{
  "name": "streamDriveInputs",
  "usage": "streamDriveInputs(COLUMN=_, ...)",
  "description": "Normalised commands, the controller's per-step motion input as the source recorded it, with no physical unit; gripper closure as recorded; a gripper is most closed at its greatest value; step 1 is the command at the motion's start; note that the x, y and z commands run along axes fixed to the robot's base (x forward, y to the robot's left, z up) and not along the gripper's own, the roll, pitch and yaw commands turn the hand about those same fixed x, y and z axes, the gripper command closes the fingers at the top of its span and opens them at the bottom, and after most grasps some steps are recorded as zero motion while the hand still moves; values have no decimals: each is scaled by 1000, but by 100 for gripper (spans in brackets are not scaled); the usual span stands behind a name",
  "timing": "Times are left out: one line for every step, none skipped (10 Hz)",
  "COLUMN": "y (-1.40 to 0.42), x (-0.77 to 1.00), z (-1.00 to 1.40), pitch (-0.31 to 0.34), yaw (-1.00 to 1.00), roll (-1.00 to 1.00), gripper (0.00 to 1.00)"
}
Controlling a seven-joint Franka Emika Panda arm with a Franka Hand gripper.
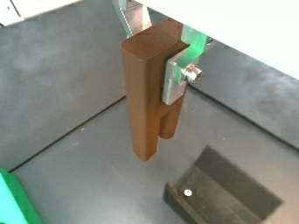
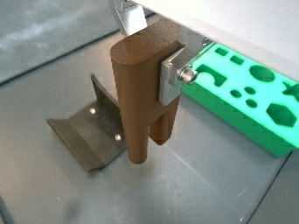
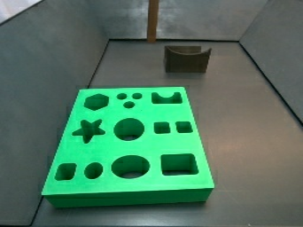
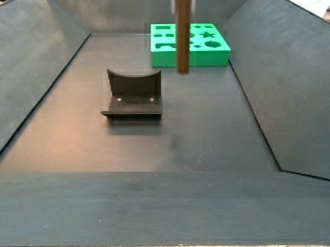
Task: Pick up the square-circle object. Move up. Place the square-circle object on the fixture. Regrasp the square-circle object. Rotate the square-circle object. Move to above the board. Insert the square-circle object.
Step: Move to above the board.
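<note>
Here the pincer (image 1: 158, 66) grips the peg (image 1: 146, 96) near its top, hanging upright above the tabletop (image 4: 194, 125); stiff, light, smooth wood, likely best clamped on flat faces.

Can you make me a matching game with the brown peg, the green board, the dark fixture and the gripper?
Things:
1. square-circle object
2. board
3. fixture
4. gripper

States:
A. lies flat on the floor, full of shaped holes
B. stands on the floor with nothing in it
C. hangs upright in the air
D. shut on the peg

Pairs: 1-C, 2-A, 3-B, 4-D
</note>
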Motion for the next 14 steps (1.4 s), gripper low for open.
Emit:
streamDriveInputs(y=-43, x=266, z=1000, pitch=107, yaw=36, roll=113, gripper=100)
streamDriveInputs(y=-42, x=236, z=1000, pitch=105, yaw=37, roll=112, gripper=100)
streamDriveInputs(y=-40, x=211, z=1000, pitch=97, yaw=36, roll=110, gripper=100)
streamDriveInputs(y=-29, x=150, z=866, pitch=96, yaw=38, roll=107, gripper=100)
streamDriveInputs(y=-25, x=118, z=754, pitch=94, yaw=38, roll=106, gripper=100)
streamDriveInputs(y=-20, x=68, z=533, pitch=92, yaw=39, roll=104, gripper=100)
streamDriveInputs(y=-16, x=38, z=316, pitch=91, yaw=40, roll=102, gripper=100)
streamDriveInputs(y=-1000, x=-144, z=72, pitch=29, yaw=-244, roll=89, gripper=100)
streamDriveInputs(y=-1000, x=-142, z=38, pitch=12, yaw=-220, roll=94, gripper=100)
streamDriveInputs(y=-1000, x=-152, z=51, pitch=-15, yaw=-131, roll=81, gripper=100)
streamDriveInputs(y=-1000, x=-159, z=52, pitch=-21, yaw=-78, roll=24, gripper=100)
streamDriveInputs(y=-1000, x=-154, z=46, pitch=-9, yaw=-29, roll=9, gripper=100)
streamDriveInputs(y=-1000, x=-151, z=46, pitch=-3, yaw=-11, roll=-2, gripper=100)
streamDriveInputs(y=-1000, x=-158, z=52, pitch=4, yaw=0, roll=-3, gripper=100)
